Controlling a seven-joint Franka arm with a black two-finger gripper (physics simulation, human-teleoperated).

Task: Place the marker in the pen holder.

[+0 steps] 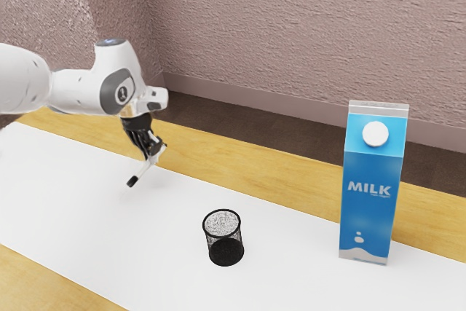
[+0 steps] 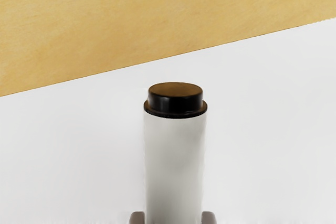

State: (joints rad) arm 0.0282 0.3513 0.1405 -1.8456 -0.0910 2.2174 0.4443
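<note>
The marker [image 1: 143, 171] is clamped between the 2 fingers of the gripper [image 1: 154, 152], and is held tilted, its black end lower and pointed toward the exterior view's left. The mesh pen holder [image 1: 225, 244] is stood upright on the white surface [image 1: 95, 216], well apart from the marker. Farther toward the exterior view's right, 1 blue milk carton [image 1: 370, 213] is also stood upright.

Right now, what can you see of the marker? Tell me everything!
The marker is a whitish tube, smooth like plastic, with a black, rimmed end. It slants, black end lowest, over the white surface, outside the pen holder. My claw grips it, one finger on each side.
</note>
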